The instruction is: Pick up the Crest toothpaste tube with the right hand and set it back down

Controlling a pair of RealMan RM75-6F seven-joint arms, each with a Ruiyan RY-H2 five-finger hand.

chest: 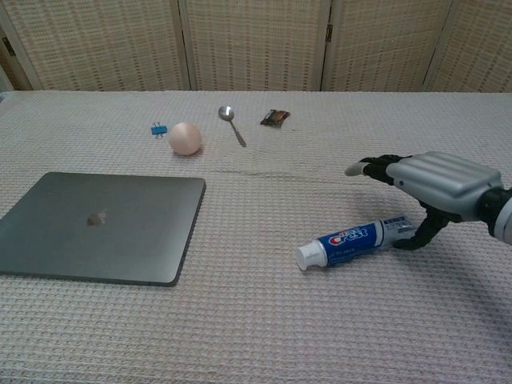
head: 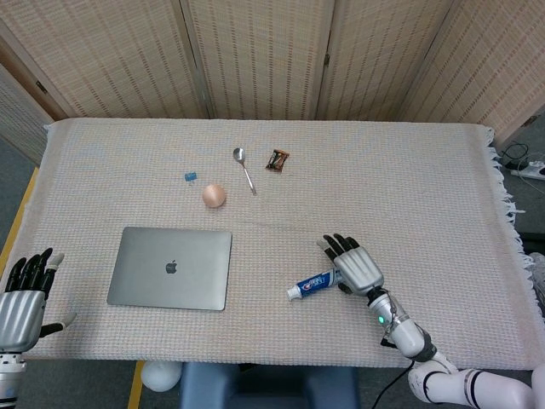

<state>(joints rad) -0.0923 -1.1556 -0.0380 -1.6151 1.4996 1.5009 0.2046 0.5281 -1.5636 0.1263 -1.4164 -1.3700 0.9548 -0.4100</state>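
- Risk sat nearest: the right hand (chest: pixel 436 186) arched over the tail of the tube (chest: pixel 354 243), fingers spread forward and thumb tucked under beside it, touching at most, no firm hold visible. If the thumb nudged sideways, the tube would likely skid or spin out on the woven cloth (head: pixel 409 187).
- Left hand (head: pixel 24 294) hung at the table's 8 o'clock edge, fingers apart, holding nothing.
- Tube lay flat at about 5 o'clock, blue and white with the Crest name, white cap pointing between 8 and 9 o'clock, tail under the palm; soft body, liable to buckle if squeezed mid-length.
- Laptop (head: pixel 171 267), closed, lay at 8 o'clock, well apart.
- Egg (head: pixel 214 196), clip (head: pixel 191 176), spoon (head: pixel 244 168) and wrapper (head: pixel 277 159) lay toward 12 o'clock, out of the way.
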